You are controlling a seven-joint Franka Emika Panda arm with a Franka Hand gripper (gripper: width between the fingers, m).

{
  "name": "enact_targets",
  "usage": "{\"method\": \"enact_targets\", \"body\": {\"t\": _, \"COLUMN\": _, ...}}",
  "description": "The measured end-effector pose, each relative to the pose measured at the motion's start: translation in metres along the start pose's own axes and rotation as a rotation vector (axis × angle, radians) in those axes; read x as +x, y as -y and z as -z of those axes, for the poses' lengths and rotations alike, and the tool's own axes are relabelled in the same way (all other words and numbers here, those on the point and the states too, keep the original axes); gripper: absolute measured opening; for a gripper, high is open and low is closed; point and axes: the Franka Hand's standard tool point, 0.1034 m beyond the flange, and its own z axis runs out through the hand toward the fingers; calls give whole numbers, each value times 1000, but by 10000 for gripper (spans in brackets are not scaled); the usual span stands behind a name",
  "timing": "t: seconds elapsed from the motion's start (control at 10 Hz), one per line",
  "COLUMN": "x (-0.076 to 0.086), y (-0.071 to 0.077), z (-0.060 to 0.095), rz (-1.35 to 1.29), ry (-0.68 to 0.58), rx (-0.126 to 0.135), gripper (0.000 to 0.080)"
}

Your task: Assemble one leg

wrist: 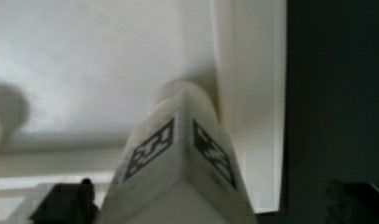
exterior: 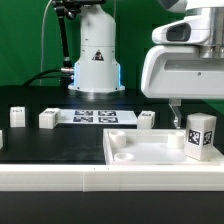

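The leg (exterior: 200, 136) is a small white post with black-and-white tags. It stands upright on the near right corner of the large flat white panel (exterior: 140, 150). My gripper (exterior: 192, 118) hangs just above it, and one thin finger (exterior: 172, 116) shows beside the leg on the exterior view's left. In the wrist view the leg (wrist: 179, 150) rises between my two dark fingertips (wrist: 65, 202), one edge turned toward the camera. The gripper (wrist: 209, 205) is open; both jaws stand clear of the leg's sides.
Three more white legs (exterior: 47, 119) (exterior: 17, 116) (exterior: 147, 119) lie on the black table behind the panel. The marker board (exterior: 95, 117) lies at the back centre, in front of the robot base (exterior: 96, 60). The panel has a recessed corner (exterior: 122, 155).
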Motion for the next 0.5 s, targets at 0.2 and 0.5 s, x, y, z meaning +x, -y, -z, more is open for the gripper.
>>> {"method": "enact_targets", "body": {"t": 0.2, "x": -1, "y": 0, "z": -1, "rz": 145, "ry": 0, "rx": -6, "gripper": 649}}
{"method": "enact_targets", "body": {"t": 0.5, "x": -1, "y": -4, "z": -1, "rz": 286, "ry": 0, "rx": -6, "gripper": 649}}
